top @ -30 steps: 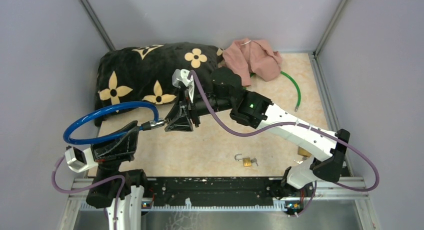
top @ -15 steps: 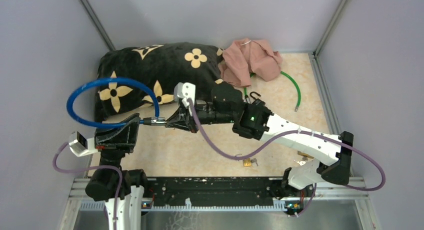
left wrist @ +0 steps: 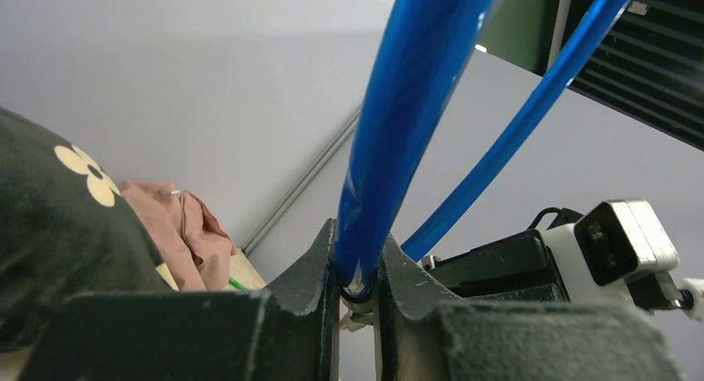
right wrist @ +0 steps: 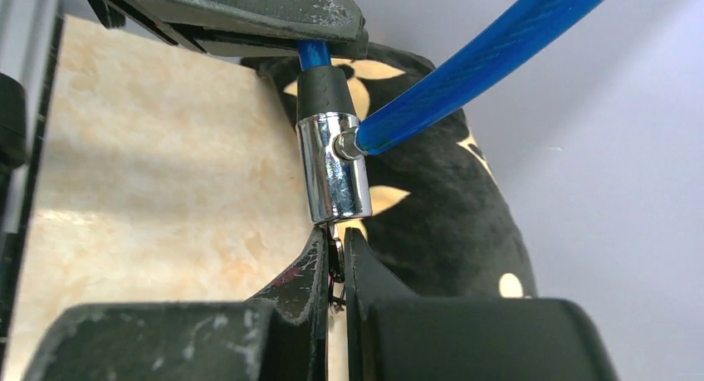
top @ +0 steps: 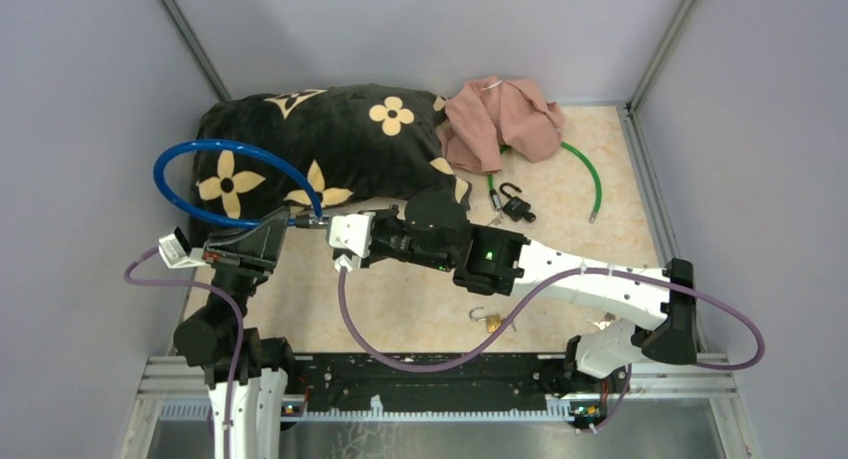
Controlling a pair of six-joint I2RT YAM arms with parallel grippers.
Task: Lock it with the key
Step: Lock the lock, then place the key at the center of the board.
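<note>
A blue cable lock (top: pixel 228 147) loops over the pillow, and its chrome lock cylinder (right wrist: pixel 334 167) hangs in the air. My left gripper (left wrist: pixel 357 273) is shut on the blue cable (left wrist: pixel 407 124) just behind the cylinder's black collar. In the top view the left gripper (top: pixel 283 223) faces my right gripper (top: pixel 322 224) end to end. A small metal key (right wrist: pixel 336 255) sticks into the bottom of the cylinder. My right gripper (right wrist: pixel 334 256) is shut on that key. The key's blade is hidden inside the cylinder.
A black pillow with cream flowers (top: pixel 330 139) lies behind the grippers, a pink cloth (top: pixel 505 114) to its right. A green cable (top: pixel 590 174) and a black padlock (top: pixel 516 205) lie at the back right. A brass padlock (top: pixel 492 321) lies near the front edge.
The left arm swung the blue loop back over the pillow. The right gripper followed toward the back and shut on the key. The black padlock came into view.
</note>
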